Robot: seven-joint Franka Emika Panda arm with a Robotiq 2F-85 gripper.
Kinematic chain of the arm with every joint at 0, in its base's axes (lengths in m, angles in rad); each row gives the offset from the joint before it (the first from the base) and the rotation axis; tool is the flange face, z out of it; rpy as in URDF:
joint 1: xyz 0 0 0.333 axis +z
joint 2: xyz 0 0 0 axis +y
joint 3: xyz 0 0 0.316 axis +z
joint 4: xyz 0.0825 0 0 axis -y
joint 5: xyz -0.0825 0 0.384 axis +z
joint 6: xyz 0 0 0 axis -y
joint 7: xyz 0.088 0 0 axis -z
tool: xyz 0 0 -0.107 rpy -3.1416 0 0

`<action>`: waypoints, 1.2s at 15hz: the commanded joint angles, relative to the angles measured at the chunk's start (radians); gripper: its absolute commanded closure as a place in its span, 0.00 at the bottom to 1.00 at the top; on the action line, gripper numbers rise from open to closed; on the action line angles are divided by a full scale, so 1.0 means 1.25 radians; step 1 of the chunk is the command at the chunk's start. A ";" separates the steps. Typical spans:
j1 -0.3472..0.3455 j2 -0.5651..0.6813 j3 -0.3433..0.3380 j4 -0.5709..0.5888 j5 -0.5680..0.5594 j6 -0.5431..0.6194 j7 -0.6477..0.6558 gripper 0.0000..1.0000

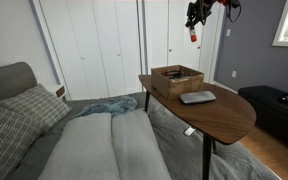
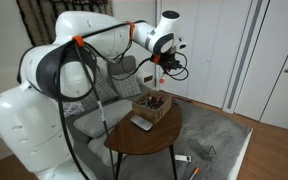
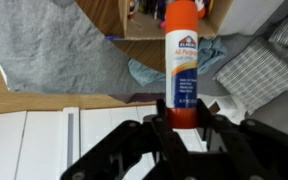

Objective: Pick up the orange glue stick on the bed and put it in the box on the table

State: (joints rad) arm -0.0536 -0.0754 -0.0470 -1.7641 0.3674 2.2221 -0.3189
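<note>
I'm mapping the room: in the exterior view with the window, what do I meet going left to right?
Checked pillow, crumpled blue blanket, box, dark bench. The glue stick in the tool shows above the box in the picture, so unplaced.

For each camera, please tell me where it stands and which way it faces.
An exterior view: by the bed, facing the closet doors across the table; only the gripper shows, high up, holding the glue stick.
An exterior view: close beside the robot, facing the table; the arm fills the foreground.
Wrist view: on the wrist, looking down past the fingers toward the box.
All three share the glue stick and box.
</note>
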 commanded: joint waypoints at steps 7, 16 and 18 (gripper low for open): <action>-0.019 0.080 -0.033 0.045 0.047 -0.175 -0.191 0.69; 0.037 0.116 0.037 0.019 -0.016 -0.091 -0.066 0.92; 0.050 0.130 0.052 0.023 -0.037 -0.095 -0.025 0.92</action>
State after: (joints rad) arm -0.0110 0.0742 -0.0061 -1.7348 0.3711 2.0909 -0.4314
